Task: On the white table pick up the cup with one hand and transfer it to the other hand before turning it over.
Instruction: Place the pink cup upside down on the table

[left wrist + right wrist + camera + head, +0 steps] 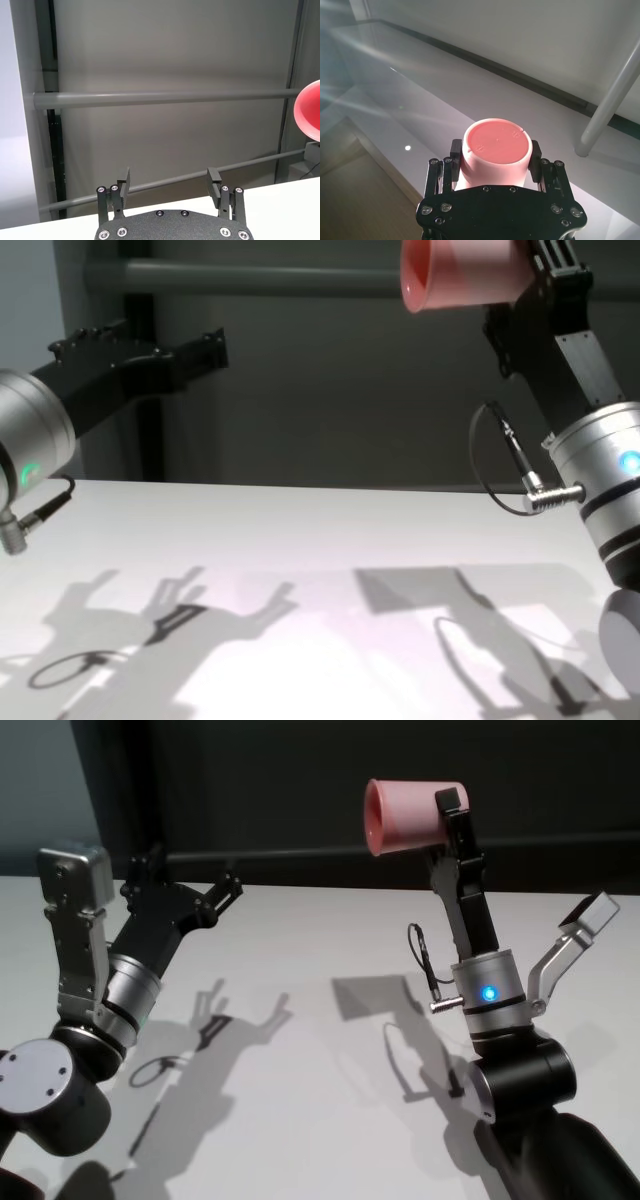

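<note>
right gripper [452, 812] holds the cup [405, 815] high above the desk [300, 1050], mouth toward the left gripper [185, 885].
its jaws pinch the cup near the base; the left jaws gape empty, well apart. a misaligned handover could drop it.

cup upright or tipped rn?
Tipped on its side: the cup, held off the table in the right gripper, points its rim toward the open left gripper.

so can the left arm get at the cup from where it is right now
Probably yes. The cup is held aloft on its side by the right gripper, rim facing the left gripper, whose fingers are open, with nothing between them.
</note>
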Controlling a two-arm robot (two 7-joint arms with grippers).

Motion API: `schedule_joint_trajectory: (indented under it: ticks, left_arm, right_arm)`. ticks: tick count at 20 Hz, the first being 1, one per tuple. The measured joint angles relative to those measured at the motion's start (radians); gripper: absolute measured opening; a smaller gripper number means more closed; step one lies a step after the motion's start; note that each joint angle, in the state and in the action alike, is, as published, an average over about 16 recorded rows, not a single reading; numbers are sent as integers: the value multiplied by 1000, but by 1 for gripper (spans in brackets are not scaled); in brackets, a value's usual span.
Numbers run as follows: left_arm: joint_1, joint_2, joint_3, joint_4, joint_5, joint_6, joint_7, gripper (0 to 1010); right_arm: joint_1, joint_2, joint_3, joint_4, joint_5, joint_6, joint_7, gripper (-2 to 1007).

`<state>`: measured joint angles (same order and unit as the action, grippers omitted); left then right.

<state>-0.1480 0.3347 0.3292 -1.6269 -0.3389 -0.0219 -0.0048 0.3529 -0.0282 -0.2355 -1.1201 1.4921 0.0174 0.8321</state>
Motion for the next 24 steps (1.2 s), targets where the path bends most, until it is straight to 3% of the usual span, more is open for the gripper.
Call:
schedule_joint_trajectory:
  ticks: [11, 24]
  left_arm:
    - [54, -53, -9, 33, 43, -38, 38, 1001]
    - [89, -97, -25, 90, 64, -67, 25, 1001]
  right_arm:
    - [0, 0, 0, 0, 0, 0, 0, 760]
    - [0, 0, 0, 0, 0, 0, 0, 760]
